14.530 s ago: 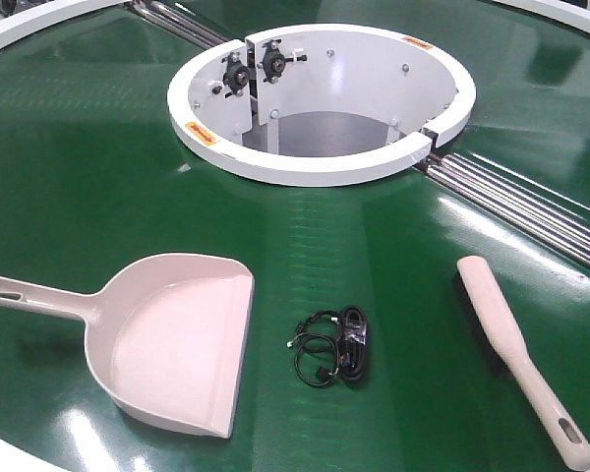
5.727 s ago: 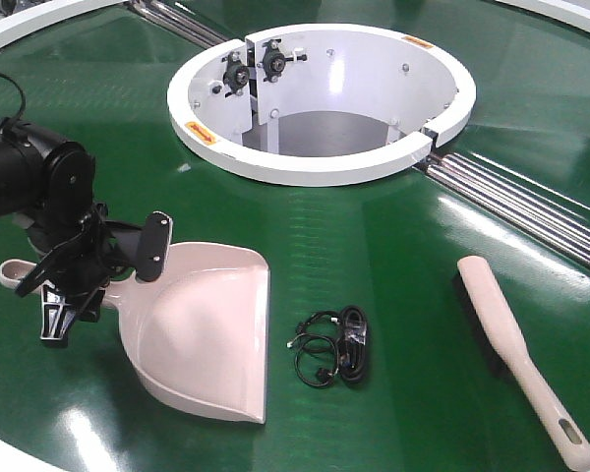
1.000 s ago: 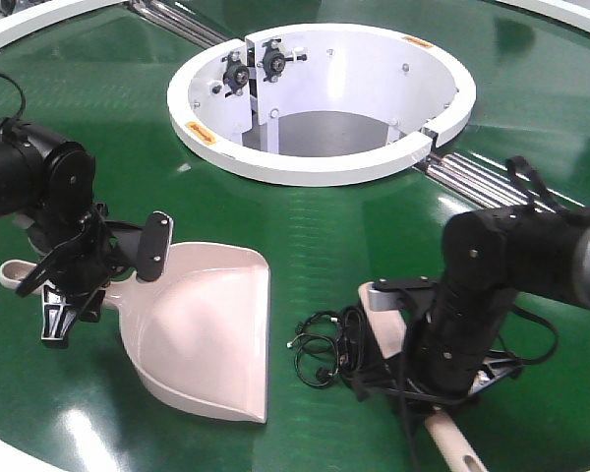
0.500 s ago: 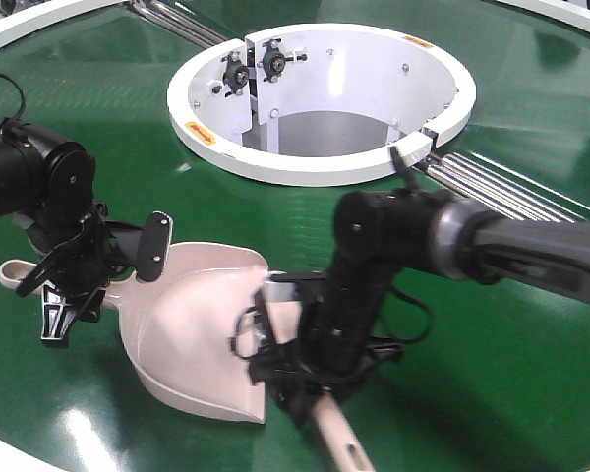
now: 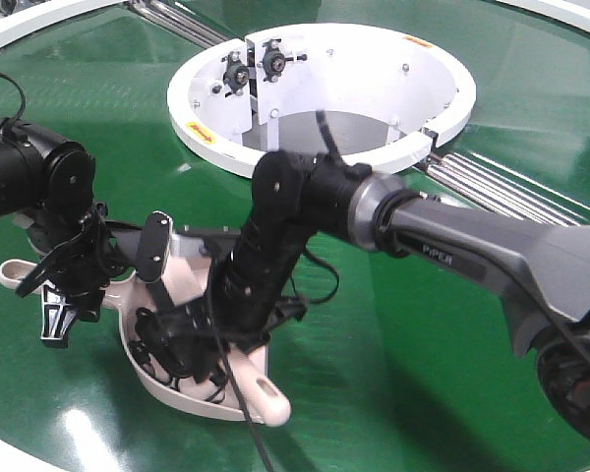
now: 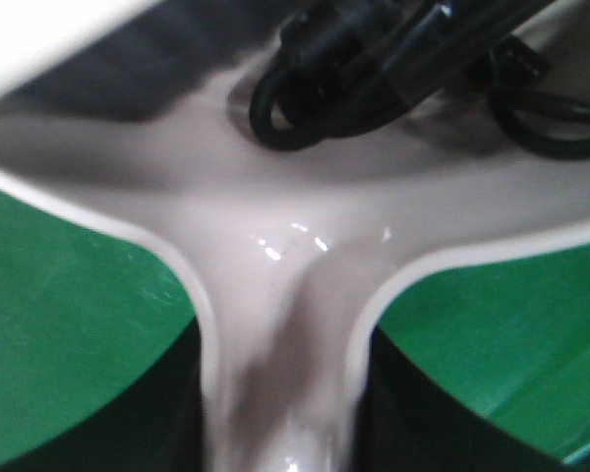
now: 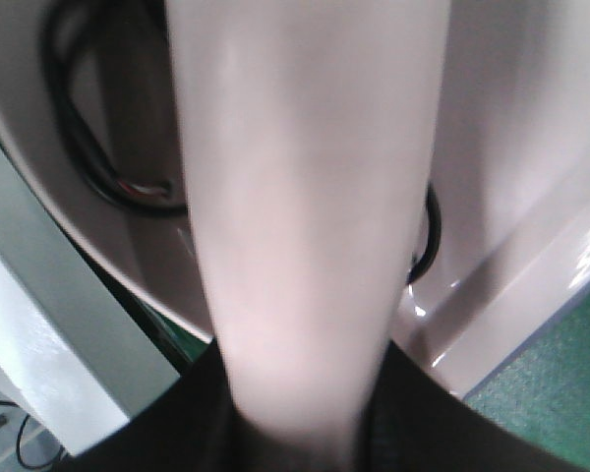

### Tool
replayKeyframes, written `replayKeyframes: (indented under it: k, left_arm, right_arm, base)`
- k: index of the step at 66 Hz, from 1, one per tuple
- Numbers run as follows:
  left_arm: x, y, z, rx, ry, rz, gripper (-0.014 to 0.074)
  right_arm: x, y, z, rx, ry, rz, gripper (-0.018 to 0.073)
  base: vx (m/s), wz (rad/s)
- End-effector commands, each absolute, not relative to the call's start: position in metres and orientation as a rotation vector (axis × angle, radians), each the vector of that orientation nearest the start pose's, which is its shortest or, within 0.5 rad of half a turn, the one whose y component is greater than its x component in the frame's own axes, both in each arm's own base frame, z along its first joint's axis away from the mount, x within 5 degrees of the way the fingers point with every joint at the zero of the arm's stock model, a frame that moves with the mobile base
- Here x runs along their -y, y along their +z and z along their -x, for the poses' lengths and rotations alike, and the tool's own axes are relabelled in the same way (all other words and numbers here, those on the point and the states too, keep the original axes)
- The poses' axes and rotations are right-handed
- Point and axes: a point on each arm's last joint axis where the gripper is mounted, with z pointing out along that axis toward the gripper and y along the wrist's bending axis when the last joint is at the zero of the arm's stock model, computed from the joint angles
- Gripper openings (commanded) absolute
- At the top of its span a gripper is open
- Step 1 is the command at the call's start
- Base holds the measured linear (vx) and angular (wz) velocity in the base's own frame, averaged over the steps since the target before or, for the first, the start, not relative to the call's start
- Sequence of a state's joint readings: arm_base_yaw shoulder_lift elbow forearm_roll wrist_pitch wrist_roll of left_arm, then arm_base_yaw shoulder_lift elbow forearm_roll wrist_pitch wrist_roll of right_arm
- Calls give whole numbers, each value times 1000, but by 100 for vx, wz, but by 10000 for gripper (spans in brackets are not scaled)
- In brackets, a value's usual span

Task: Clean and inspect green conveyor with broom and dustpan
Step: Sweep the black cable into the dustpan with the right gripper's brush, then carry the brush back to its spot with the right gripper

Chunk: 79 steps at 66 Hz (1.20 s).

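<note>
gripping broom (image 7: pixel 305 197) over dustpan (image 6: pixel 275 246)

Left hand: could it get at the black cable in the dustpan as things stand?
Probably not. The left hand is shut on the handle of the dustpan, so it is occupied. The right hand, holding the broom, also lies over the pan right where the cable sits.
</note>
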<state>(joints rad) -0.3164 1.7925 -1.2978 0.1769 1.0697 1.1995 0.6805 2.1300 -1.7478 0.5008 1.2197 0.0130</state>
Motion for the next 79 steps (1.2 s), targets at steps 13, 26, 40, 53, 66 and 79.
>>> replayKeyframes:
  k: [13, 26, 40, 53, 66, 79]
  left_arm:
    - [98, 242, -335, 2260, -342, 2279, -6]
    - [98, 242, -335, 2261, -343, 2280, -6]
    - [98, 242, -335, 2261, -343, 2280, -6]
    - [98, 242, -335, 2261, -343, 2280, -6]
    - [98, 242, -335, 2261, -343, 2280, -6]
    - [98, 242, -335, 2260, -342, 2279, -6]
  right_arm:
    - [-265, 265, -330, -2945, 652, 733, -5]
    - [-201, 282, -335, -2899, 529, 608, -5]
    - [-120, 291, -313, -2813, 475, 417, -2]
    - [-60, 285, -288, -2814, 377, 260, -2]
    - [-28, 257, -273, -2921, 257, 179, -2]
    - [-24, 236, -267, -2927, 227, 142, -2]
  base:
    - [0, 0]
    - [0, 0]
    - [0, 0]
    - [0, 0]
    - [0, 0]
    - [0, 0]
